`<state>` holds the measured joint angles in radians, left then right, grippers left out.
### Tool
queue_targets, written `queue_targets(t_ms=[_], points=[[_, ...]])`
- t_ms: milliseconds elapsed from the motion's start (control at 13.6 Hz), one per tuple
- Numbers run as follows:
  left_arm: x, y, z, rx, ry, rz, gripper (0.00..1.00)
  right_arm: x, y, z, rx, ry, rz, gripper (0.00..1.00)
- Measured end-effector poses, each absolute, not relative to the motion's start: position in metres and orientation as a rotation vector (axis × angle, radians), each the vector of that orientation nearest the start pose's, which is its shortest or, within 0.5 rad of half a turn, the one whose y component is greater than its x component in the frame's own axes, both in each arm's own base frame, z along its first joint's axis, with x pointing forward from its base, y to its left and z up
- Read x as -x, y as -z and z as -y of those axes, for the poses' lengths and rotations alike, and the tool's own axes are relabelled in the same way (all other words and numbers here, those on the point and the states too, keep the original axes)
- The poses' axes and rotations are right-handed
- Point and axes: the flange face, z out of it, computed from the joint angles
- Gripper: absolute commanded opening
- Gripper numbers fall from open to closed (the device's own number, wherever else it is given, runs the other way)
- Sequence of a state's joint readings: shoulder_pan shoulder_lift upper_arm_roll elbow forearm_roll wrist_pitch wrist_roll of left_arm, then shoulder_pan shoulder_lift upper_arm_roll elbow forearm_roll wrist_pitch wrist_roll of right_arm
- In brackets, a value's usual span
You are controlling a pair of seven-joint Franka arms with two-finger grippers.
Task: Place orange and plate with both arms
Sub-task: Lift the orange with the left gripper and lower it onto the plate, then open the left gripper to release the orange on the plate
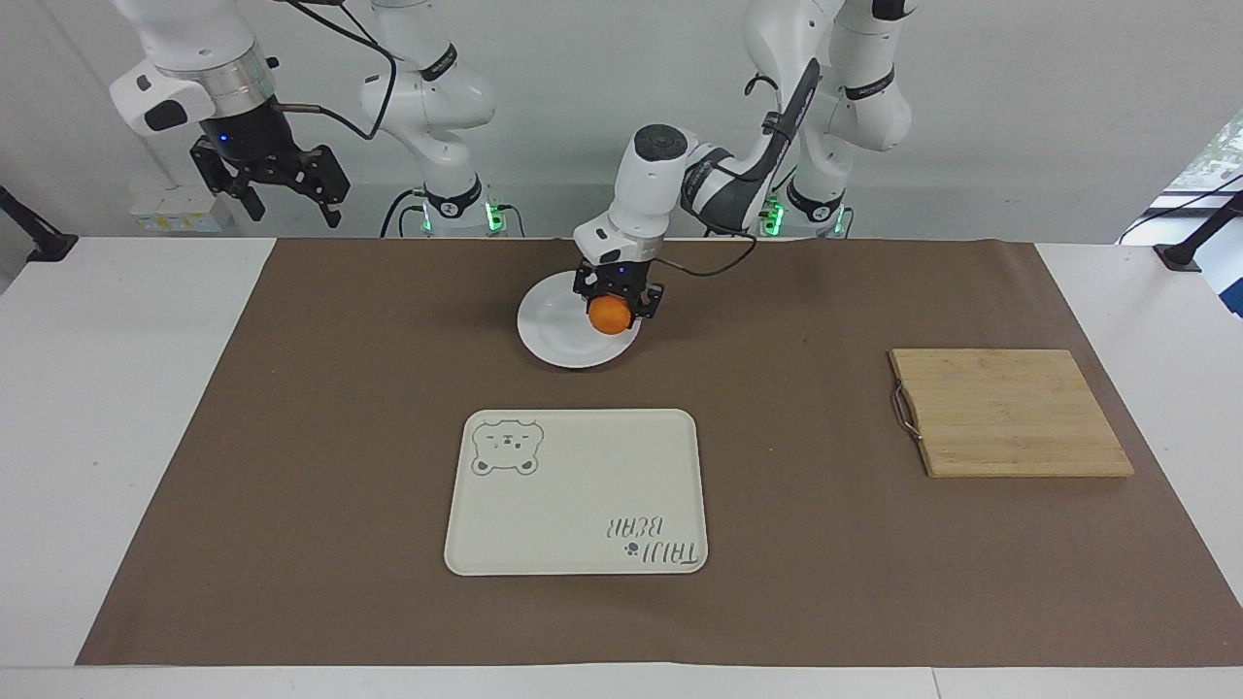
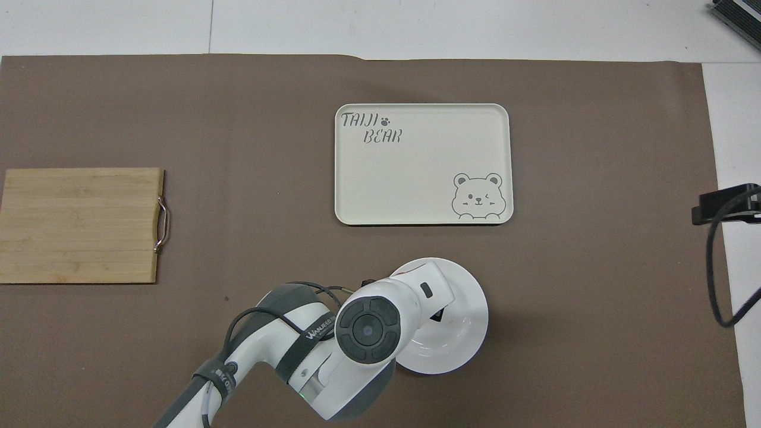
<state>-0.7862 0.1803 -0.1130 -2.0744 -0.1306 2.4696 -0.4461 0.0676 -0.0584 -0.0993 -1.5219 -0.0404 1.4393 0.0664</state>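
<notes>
**Orange poised over the plate, second arm standing by**

Reading across the facing view, you first meet the right gripper (image 1: 277, 189), raised well above the surface at its own end, over no task thing. Its fingers are spread and hold nothing; this arm waits, presumably kept clear so it cannot clash with its partner.

Next comes the plate (image 1: 554, 335), lying on the brown mat (image 1: 291, 437) nearer to the robots than the cream tray (image 1: 583, 466). Over the plate's edge toward the left arm's end hangs the left gripper (image 1: 614, 309), pinching the orange (image 1: 610, 316) between its fingers. The orange sits low in the grip, most of it showing below the gripper, which should let it drop cleanly. From overhead the arm covers the fruit and much of the plate (image 2: 469, 333), so you cannot tell there whether the orange touches the plate; the facing view suggests it hangs just above.

Last, the wooden cutting board (image 1: 1010, 413) lies toward the left arm's end, untouched.

You likely want the orange centred over the plate's hollow before release, since a round fruit set on the rim may roll off.
</notes>
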Motion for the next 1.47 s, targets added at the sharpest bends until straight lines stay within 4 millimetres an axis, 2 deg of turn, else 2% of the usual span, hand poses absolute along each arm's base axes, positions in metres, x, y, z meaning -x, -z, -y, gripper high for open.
queue_targets(t_ms=[220,293,807,1027,1247,1467], points=[[-0.363,-0.35,0.481,3.332,0.172,-0.612,0.95,-0.522,-0.667,0.023,3.172,-0.038,-0.164,1.0],[-0.362,-0.343,0.483,3.332,0.162,-0.613,1.0,-0.522,-0.667,0.023,3.172,-0.038,-0.164,1.0],[-0.366,-0.341,0.484,3.344,0.186,-0.602,1.0,-0.522,-0.667,0.023,3.172,-0.039,-0.164,1.0],[-0.374,-0.34,0.475,3.331,0.154,-0.572,1.0,-0.522,-0.667,0.024,3.172,-0.04,-0.164,1.0],[-0.396,-0.355,0.449,3.273,0.078,-0.539,1.0,-0.522,-0.667,0.024,3.172,-0.04,-0.165,1.0],[-0.427,-0.377,0.399,3.198,0.035,-0.461,1.0,-0.522,-0.668,0.022,3.172,-0.034,-0.159,1.0]])
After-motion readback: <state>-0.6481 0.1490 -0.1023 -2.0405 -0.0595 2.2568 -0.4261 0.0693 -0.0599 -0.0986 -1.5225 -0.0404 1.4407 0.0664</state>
